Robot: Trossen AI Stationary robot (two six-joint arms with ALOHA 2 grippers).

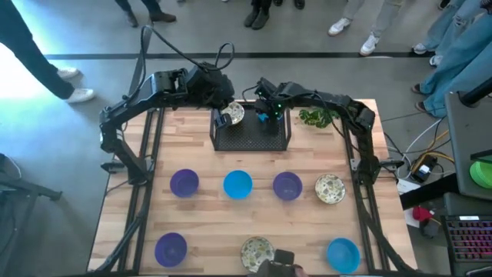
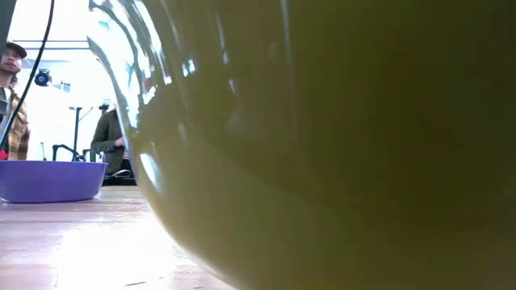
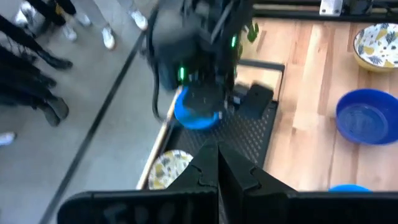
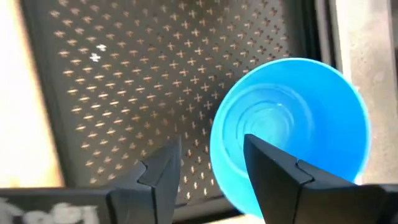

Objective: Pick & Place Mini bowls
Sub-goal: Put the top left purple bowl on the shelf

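Now apart, the right gripper fingers, one on each side of the blue bowl rim, over the black tray at twelve o'clock of the table. Pressed together, the left gripper, beside the patterned bowl in the tray.

Purple, bright blue and speckled cream on pale wood, black at the far edge.

Along the near and middle rows of the light, striped wooden bench: purple bowls and; bright blue bowls and; cream-white bowls speckled with green at and. Black perforated mesh tray, dotted with small cross-shaped holes, carrying a bright blue bowl and a cream bowl patterned in yellow-green. Dark, near-black fingers beside the blue. Green leafy plant at the far edge. Both arms black, with small green lights.
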